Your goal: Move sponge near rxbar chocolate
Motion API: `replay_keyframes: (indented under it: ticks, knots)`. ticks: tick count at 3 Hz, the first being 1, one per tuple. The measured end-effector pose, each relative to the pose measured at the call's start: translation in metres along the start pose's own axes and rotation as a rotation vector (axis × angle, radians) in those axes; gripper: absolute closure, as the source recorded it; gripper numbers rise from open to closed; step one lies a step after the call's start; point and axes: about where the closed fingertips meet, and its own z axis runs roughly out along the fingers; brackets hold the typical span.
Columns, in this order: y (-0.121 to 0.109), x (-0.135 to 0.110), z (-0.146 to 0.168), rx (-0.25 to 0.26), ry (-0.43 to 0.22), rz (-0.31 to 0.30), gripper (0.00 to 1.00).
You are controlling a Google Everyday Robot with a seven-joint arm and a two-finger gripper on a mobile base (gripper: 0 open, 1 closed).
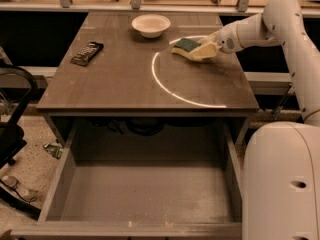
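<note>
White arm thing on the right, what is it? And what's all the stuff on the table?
It is a robot's arm, and the big white shape at the bottom right is the upper part of the same arm. There is only one picture, looking down at a brown table from the front. At the arm's end is its gripper, its hand, right against a yellow sponge with a green top. I can't tell whether it has hold of it. Further left sit a white bowl and a dark chocolate bar. Below the table, a drawer is pulled open.
</note>
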Motion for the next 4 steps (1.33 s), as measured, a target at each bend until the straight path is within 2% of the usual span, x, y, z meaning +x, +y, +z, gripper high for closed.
replay_keyframes:
  ticks: [1, 2, 3, 4]
  knots:
    - [0.002, 0.001, 0.006, -0.008, 0.001, 0.001, 1.0]
    - [0.002, 0.001, 0.006, -0.008, 0.001, 0.001, 1.0]
    - [0.007, -0.033, 0.001, 0.008, 0.043, -0.014, 1.0]
    - [0.023, -0.071, 0.011, 0.005, 0.095, -0.041, 1.0]
